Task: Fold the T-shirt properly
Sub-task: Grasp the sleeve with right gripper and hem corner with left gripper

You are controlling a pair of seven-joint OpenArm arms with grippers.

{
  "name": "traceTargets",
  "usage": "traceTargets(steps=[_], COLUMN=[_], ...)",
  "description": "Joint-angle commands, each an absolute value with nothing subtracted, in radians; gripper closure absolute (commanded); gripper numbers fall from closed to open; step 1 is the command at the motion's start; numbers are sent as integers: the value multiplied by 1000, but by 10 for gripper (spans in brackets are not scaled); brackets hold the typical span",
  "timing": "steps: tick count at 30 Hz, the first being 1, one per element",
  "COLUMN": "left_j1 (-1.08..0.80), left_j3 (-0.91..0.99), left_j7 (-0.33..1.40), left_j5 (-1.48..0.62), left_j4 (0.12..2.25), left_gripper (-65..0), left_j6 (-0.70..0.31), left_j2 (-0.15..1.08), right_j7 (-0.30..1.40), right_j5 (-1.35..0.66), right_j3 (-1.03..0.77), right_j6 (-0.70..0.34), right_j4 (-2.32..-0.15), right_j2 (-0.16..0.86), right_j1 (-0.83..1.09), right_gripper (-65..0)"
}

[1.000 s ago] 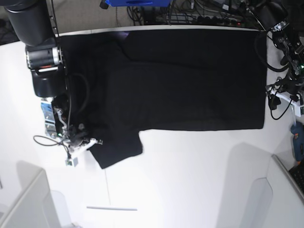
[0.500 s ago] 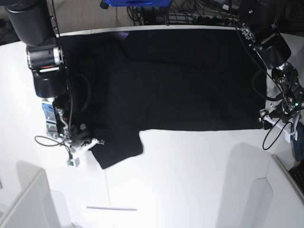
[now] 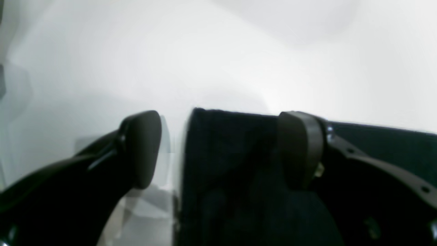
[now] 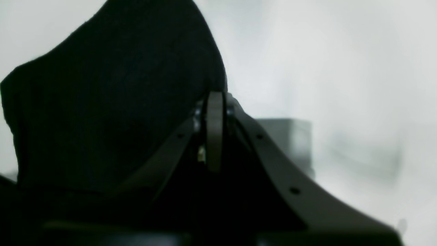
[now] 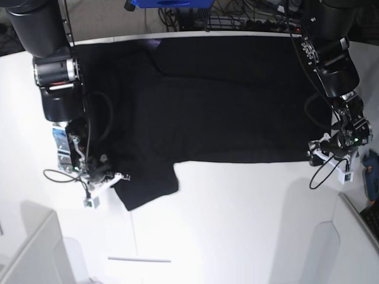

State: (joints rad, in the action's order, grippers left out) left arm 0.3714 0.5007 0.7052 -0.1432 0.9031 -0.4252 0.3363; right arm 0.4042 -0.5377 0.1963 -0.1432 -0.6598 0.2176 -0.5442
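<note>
The black T-shirt lies spread flat on the white table, plain side up, one sleeve sticking out toward the front left. My right gripper sits at that sleeve's left edge. In the right wrist view its fingers are pressed together, with the sleeve cloth pinched at their tips. My left gripper hovers at the shirt's front right corner. In the left wrist view it is open, and the corner of the shirt lies between the two fingers.
Cables and a blue object lie behind the table's back edge. A blue tool sits at the right edge. Grey bin walls stand at the front left and front right. A thin white strip lies near the front.
My left arm has swung down and inward from the table's right edge to the shirt's front right corner. My right arm and the shirt have stayed still.
</note>
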Motion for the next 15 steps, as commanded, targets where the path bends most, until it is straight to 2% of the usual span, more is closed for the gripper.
traceTargets(steps=[1,4,5,6,9,10,15], left_j1=[387,387,387,387,387,387,381], left_j3=[503,499,498,496,501,501,496], left_j7=[702,702,702,700,700,700,700], left_j5=[-148,-148,-148,-148,-145,-145,-148], left_j4=[909,900,900,900,898,898,901], left_gripper=[-508,-490,-446,-382,-76,0,0], left_j6=[-426,-426,-426,-426,-426,-424,-426], left_j2=[352,352,352,352,352,351,352], right_j7=[426,426,426,426,426,426,410], right_j5=[-530,-530,-530,-530,-530,-530,-532], right_j3=[196,196,196,196,196,196,196], right_j6=[-147,-147,-147,-147,-147,-147,-147], right_j4=[-665,-665,-665,-665,-665,-665,-704], right_j2=[223,225,225,225,225,225,226], right_j1=[-562,-562,-562,-562,-562,-561,-545], right_gripper=[0,0,0,0,0,0,0])
